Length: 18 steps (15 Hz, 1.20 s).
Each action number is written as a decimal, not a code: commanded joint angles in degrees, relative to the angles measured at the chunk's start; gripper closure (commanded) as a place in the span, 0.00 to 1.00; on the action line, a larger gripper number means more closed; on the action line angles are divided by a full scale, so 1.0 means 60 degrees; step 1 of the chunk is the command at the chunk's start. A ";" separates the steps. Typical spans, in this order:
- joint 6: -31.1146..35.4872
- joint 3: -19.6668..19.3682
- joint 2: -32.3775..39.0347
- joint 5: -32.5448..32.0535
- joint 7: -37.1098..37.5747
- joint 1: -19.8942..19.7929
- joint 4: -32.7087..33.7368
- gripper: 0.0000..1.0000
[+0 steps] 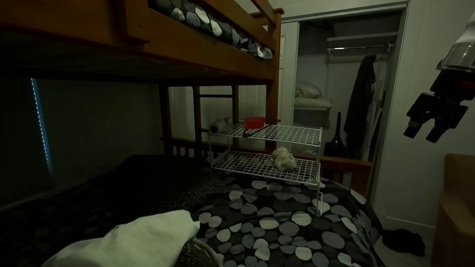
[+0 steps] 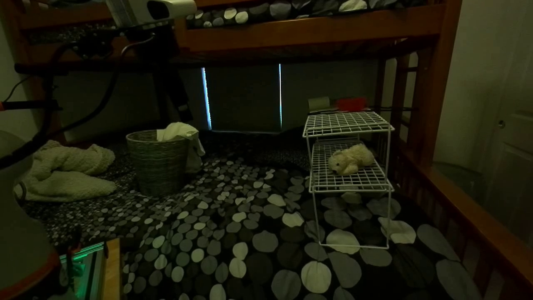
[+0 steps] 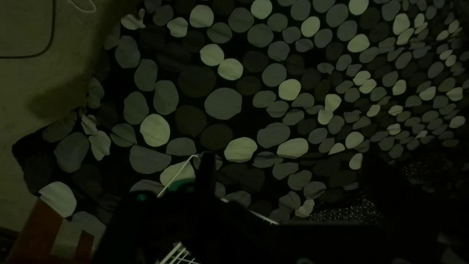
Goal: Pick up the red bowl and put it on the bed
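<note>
The red bowl point(image 1: 254, 122) sits on the top shelf of a white wire rack point(image 1: 297, 135). Both show in both exterior views, the bowl point(image 2: 351, 104) and the rack point(image 2: 349, 127). The rack stands on the lower bed point(image 1: 289, 243), with a black cover with grey and white dots point(image 2: 258, 237). My gripper point(image 1: 422, 134) is open and empty in the air, well away from the bowl. In the wrist view the gripper point(image 3: 289, 161) has its dark fingers wide apart over the bed. The bowl is out of the wrist view; a bit of rack shows at its bottom.
A grey-white roll point(image 1: 218, 126) and a thin dark object point(image 1: 259, 129) lie beside the bowl. A cream plush toy point(image 2: 352, 159) lies on the lower shelf. A wicker basket point(image 2: 156, 164) with white cloth and a blanket point(image 2: 70, 175) are on the bed. The wooden upper bunk point(image 2: 316, 37) hangs above.
</note>
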 commanded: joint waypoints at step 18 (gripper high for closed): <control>0.2559 -0.0655 0.5377 -0.2936 -0.0378 -0.2035 0.3791 0.00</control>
